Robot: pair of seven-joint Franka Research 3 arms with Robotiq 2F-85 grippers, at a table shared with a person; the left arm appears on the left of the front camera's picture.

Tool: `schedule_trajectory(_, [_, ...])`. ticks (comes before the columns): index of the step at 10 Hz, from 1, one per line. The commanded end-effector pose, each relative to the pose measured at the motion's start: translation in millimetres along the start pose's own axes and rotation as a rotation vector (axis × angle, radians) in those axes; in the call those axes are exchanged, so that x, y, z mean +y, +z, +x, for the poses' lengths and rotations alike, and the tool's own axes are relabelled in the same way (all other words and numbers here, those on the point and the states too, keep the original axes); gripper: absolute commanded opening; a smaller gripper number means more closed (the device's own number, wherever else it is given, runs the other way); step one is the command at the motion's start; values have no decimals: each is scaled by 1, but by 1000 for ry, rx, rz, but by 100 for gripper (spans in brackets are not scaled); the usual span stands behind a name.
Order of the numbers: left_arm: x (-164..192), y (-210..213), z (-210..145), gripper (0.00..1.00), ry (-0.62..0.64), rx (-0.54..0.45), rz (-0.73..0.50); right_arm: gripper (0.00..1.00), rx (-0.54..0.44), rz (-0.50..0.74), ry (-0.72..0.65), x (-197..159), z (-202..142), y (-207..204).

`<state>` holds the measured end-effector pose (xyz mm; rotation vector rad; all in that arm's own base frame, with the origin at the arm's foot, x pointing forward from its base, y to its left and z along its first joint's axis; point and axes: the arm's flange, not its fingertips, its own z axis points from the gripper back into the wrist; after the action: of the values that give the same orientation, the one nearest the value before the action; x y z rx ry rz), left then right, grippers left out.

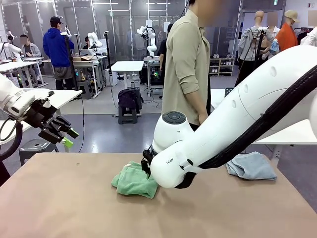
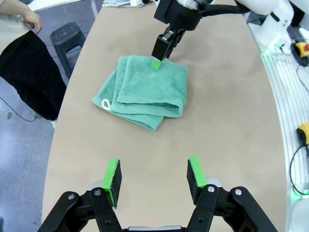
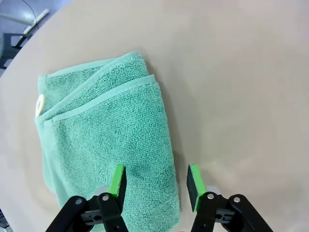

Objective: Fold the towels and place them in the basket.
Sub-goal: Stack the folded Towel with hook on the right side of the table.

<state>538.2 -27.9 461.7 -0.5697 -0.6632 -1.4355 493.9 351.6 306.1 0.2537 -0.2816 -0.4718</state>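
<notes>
Both jaws gape empty; right gripper (image 2: pixel 161 54) straddles green towel's (image 2: pixel 145 89) edge, blue-grey towel (image 1: pixel 250 165) apart.

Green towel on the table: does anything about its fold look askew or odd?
Yes. The green towel is folded unevenly: its layers are offset, so lower edges stick out on one side and the white tag pokes out at a corner. The right gripper sits open at its edge. The blue-grey towel lies folded.
</notes>
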Motion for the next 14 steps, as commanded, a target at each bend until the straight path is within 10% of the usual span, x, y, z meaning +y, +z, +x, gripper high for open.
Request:
schedule_trajectory(1, [-2,2,1,70,-2,-2,2,65,-41,9,-32,6,-5,-10])
schedule_trajectory(5, [-2,2,1,70,-2,-2,2,25,-58,39,10,5,-4,-10])
schedule_trajectory(6, [-2,2,1,70,-2,-2,2,40,-59,34,13,4,-3,-11])
schedule_trajectory(7, [-2,2,1,70,-2,-2,2,5,-60,28,17,4,-3,-12])
schedule_trajectory(8, [-2,2,1,70,-2,-2,2,20,-58,25,22,4,-3,-13])
schedule_trajectory(9, [-2,2,1,70,-2,-2,2,0,-55,19,22,4,-2,-14])
schedule_trajectory(14, [-2,2,1,70,-2,-2,2,0,-15,3,39,1,2,-8])
